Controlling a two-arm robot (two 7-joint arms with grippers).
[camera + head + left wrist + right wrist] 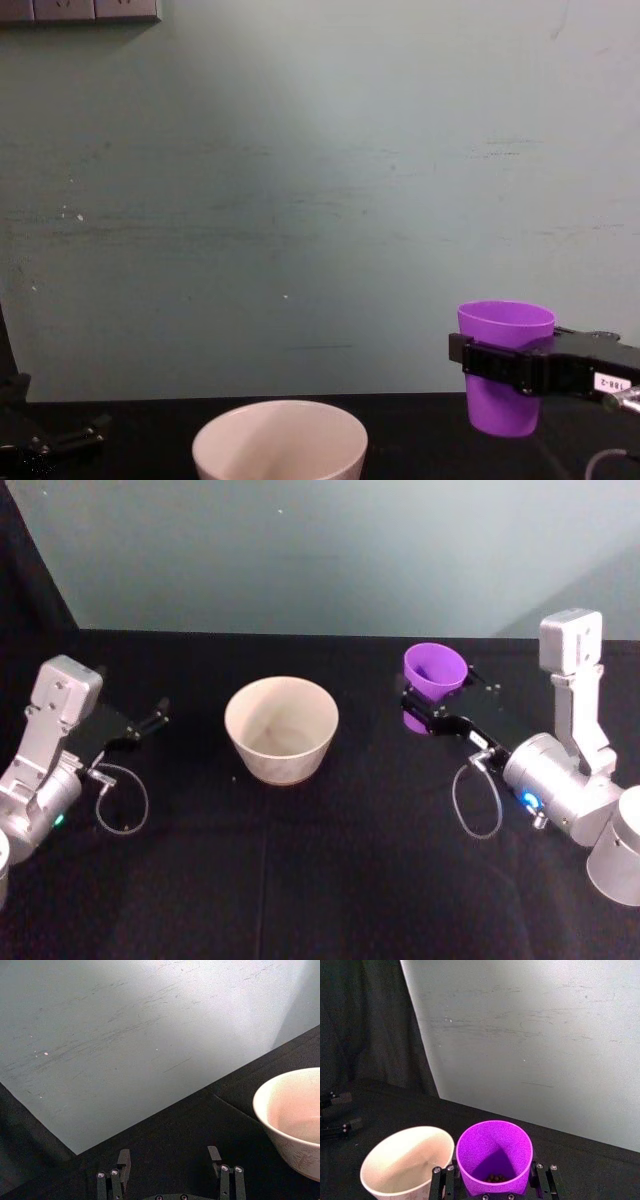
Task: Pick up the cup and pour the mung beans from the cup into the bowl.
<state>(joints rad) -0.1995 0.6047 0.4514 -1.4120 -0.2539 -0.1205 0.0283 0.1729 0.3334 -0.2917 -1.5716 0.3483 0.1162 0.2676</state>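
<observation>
Just right of the bowl (pixel 281 730), right gripper (pixel 437 690) clamps the upright cup (pixel 435 668); its label (pixel 607 381) is illegible; left gripper (pixel 155 716), left of bowl, gapes.

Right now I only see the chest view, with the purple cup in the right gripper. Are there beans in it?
Observer: Yes. The right wrist view looks into the cup, clamped in the right gripper: a few dark mung beans lie at its bottom.
Operator: Anything in the bowl?
Observer: The head view shows the inside of the bowl bare, no beans.
Operator: Is the left gripper open?
Observer: Yes, the left wrist view shows the left gripper open, holding nothing. It sits off to the bowl's left.
</observation>
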